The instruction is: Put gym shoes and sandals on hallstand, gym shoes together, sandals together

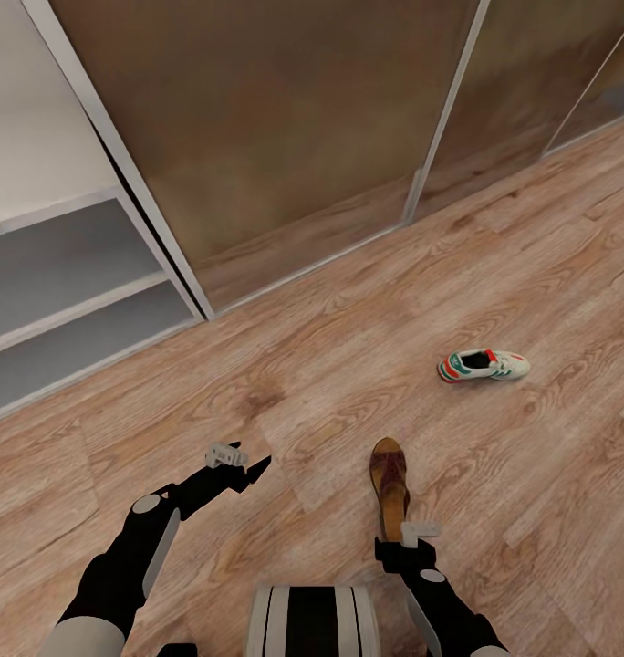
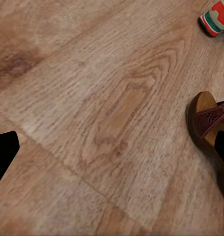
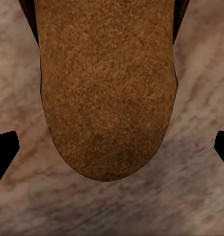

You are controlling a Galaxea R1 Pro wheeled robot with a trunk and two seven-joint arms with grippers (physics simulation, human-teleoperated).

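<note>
From my remote seat, both arms reach forward in the lower part of the head view. My left arm rises from the lower left corner, black forearm angled up and to the right, its left end effector at lower centre-left, dark fingers pointing right. In the left wrist view one dark fingertip sits at the left edge, the other at the right edge, spread wide. My right arm comes up from the lower right; the right end effector points up-frame, its fingertips parted at opposite edges of the right wrist view.
</note>
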